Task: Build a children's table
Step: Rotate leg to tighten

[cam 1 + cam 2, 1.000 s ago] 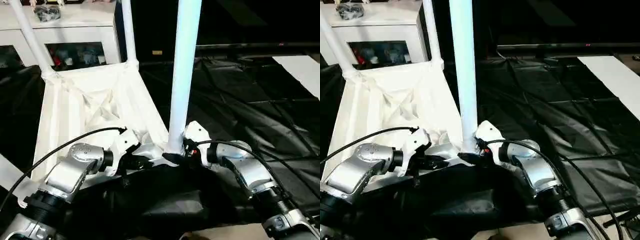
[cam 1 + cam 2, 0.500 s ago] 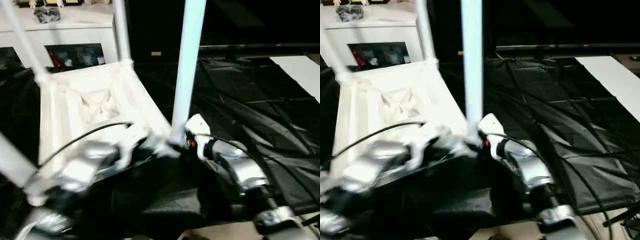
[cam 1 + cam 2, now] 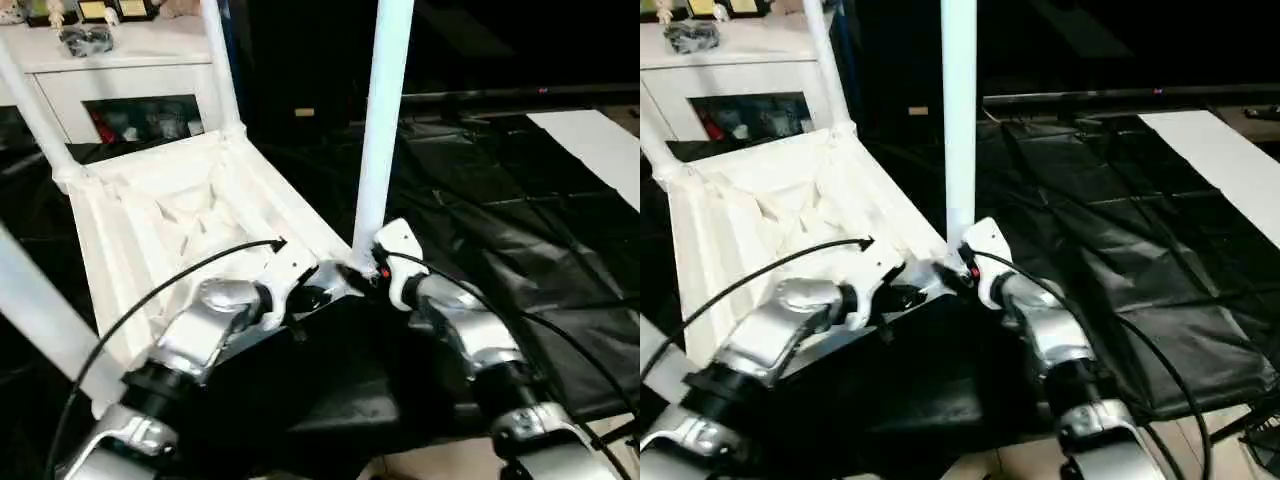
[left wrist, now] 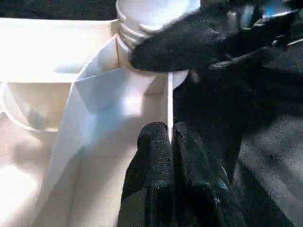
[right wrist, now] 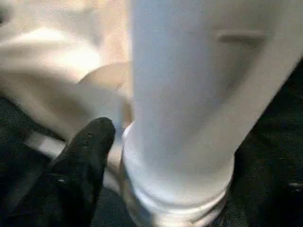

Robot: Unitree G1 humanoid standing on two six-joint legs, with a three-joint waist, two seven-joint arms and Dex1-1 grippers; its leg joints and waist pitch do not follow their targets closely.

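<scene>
- Left wrist view: the left gripper (image 4: 169,137) has its two black fingers (image 4: 151,156) pinched together on a thin white rim of the tabletop (image 4: 99,94), near a corner socket.
- Just past those fingers a black finger of the right gripper (image 4: 189,42) lies against the base of a leg (image 4: 151,12) where it enters that socket.
- Right wrist view: one black finger (image 5: 85,156) rests beside the ringed foot of the same leg (image 5: 189,94); the second finger is hidden, so I cannot tell just how wide this gripper stands, but it is open and does not grip the leg.
- From the head views, the right gripper (image 3: 365,272) sits at the bottom of the near-right leg (image 3: 383,120), which stands upright in its socket.
- The left gripper (image 3: 318,292) is just beside it, on the tabletop's near edge.
- The tabletop (image 3: 170,220) lies upside down, ribbed underside up, flat on black sheeting (image 3: 520,230).
- Two more legs rise from the far corners, one far-left (image 3: 35,110) and one far-right (image 3: 222,70); a fourth leg (image 3: 45,320) slants across the near left.
- Behind stands a white cabinet (image 3: 130,75) with glass doors and small items on top.
- A white panel (image 3: 595,145) lies on the sheeting at the far right.
</scene>
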